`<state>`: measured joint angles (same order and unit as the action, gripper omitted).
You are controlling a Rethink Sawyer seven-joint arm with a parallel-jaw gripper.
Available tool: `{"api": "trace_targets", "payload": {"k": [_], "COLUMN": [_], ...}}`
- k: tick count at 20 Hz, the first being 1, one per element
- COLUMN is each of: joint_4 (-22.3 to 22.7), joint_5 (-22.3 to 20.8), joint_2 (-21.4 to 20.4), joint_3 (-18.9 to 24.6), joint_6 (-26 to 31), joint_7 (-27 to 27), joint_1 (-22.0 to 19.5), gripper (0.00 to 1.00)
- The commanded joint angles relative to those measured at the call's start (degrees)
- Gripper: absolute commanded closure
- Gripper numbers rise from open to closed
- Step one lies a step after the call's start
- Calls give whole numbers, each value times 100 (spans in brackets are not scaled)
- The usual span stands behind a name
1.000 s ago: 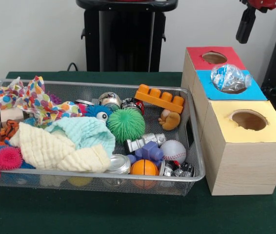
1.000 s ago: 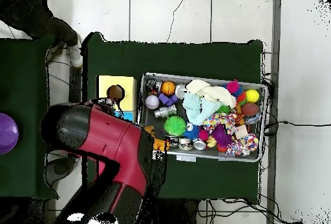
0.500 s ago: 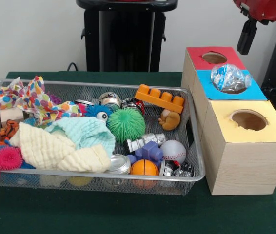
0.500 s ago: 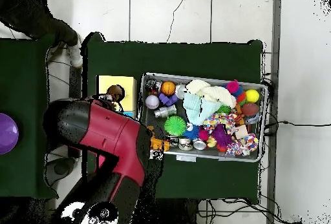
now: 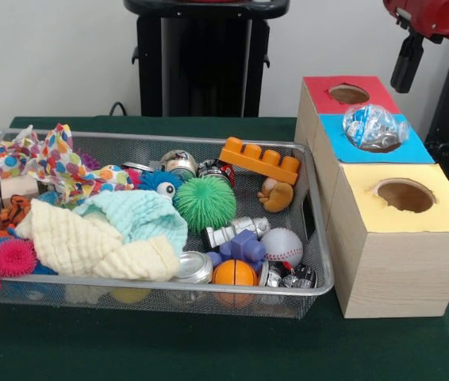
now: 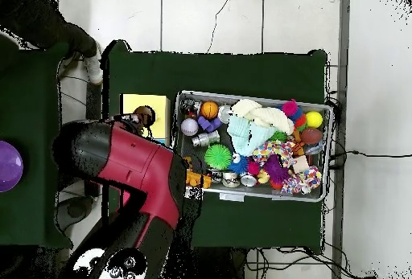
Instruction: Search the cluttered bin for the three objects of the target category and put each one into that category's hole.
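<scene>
Now note: arm drifted right at frame's upper right, gripper (image 5: 405, 67) clear of boxes; fingers closed. Crushed plastic bottle (image 5: 374, 127) sits jammed on blue box's hole (image 5: 379, 141), right of wire-mesh bin (image 5: 313, 238). You judge drop unfinished.

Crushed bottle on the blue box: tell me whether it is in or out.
Out, mostly. The crushed bottle sits wedged in the blue box hole, with most of its crinkled body above the top surface.

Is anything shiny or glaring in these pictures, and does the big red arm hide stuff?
Front view: the crushed bottle on the blue box glints, and so do the cans in the bin. Overhead view: the red arm covers most of the boxes, leaving only the yellow box visible.
</scene>
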<state>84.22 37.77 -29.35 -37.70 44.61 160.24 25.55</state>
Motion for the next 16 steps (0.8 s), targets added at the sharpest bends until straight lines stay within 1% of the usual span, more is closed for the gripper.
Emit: {"api": "trace_targets", "payload": {"k": [1, 11, 13, 16], "joint_4": [271, 434, 411, 228], "joint_5": [258, 307, 313, 194], "joint_2": [305, 377, 368, 360], "joint_3": [879, 968, 979, 808], "joint_6": [-511, -713, -613, -129], "joint_7": [1117, 1055, 1064, 1230], "joint_1": [-157, -169, -186, -129], "gripper": [100, 100, 100, 100]}}
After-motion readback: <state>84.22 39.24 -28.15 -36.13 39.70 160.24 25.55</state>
